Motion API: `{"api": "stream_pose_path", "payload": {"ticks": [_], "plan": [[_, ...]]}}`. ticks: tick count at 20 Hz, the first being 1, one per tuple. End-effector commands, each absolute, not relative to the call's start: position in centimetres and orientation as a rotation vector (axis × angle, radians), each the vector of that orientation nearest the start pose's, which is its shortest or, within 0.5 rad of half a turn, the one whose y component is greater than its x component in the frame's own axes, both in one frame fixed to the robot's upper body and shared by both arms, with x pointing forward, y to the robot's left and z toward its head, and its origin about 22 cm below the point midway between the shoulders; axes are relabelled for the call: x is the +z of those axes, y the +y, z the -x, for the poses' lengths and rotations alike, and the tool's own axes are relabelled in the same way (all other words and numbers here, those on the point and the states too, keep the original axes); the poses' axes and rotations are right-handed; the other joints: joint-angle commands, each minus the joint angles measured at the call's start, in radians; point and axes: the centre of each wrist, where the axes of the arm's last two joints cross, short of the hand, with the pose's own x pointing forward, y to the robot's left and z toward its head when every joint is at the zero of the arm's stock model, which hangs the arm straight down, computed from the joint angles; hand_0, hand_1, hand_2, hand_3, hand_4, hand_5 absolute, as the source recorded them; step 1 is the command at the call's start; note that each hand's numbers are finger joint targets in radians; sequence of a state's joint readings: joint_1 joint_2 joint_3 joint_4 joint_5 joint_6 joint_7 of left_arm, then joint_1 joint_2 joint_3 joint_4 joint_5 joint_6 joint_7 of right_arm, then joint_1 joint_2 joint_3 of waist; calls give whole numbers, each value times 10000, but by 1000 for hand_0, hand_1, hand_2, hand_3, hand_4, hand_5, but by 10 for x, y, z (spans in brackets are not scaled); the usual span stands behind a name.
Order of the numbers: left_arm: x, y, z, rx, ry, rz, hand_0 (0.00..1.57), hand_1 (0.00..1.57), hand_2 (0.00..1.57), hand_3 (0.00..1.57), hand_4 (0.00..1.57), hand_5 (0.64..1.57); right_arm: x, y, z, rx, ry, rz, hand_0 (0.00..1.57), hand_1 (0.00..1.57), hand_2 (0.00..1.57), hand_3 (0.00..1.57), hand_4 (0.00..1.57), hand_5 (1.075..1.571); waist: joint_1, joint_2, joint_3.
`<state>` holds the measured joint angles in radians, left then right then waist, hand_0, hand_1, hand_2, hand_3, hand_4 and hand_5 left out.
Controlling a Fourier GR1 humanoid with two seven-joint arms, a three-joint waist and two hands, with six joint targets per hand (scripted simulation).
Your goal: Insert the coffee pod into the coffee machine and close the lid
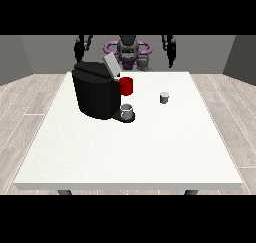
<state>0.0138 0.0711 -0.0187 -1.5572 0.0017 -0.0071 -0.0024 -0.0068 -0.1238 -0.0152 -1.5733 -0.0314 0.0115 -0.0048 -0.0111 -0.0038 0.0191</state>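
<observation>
Room: grey walls behind me, pale wood-plank floor (30,94) on both sides of the table.
Table: big white table (130,147), most of its near half bare.
Coffee machine: black coffee machine (96,89) stands on the table's far part toward the view's left, with its grey lid (111,66) tilted up and open.
Red part: a red cylinder (126,86) sits at the machine's side, just under the raised lid.
Cup: a small grey cup (127,110) stands on the machine's base at its front.
Coffee pod: the little grey coffee pod (164,97) stands upright on the table, well apart from the machine toward the view's right, touching neither of my hands.
Hand at the view's left: my hand (79,50) hangs raised behind the machine, clear of the table, holding nothing; I cannot tell how its fingers lie.
Hand at the view's right: my other hand (171,52) hangs raised beyond the table's far edge, also holding nothing; its fingers are too small to read.
</observation>
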Motion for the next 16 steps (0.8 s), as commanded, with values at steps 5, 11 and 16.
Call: {"api": "stream_pose_path", "payload": {"ticks": [5,11,16], "plan": [[19,252,-266,-1358,-16500,703,0,0,0,0,685,1571,7,-266,-250,273,-16048,169,0,0,0,0,328,1571,-240,123,-192],[14,270,-280,-2754,-16222,-174,0,0,0,0,547,1571,-9,-237,-241,-523,-17025,-277,0,0,0,0,342,1571,-596,390,-191],[30,304,-301,-3885,-15606,-2494,0,0,0,0,0,1571,10,-237,-250,308,-17394,-658,0,0,0,0,367,1571,-1183,988,-193]]}}
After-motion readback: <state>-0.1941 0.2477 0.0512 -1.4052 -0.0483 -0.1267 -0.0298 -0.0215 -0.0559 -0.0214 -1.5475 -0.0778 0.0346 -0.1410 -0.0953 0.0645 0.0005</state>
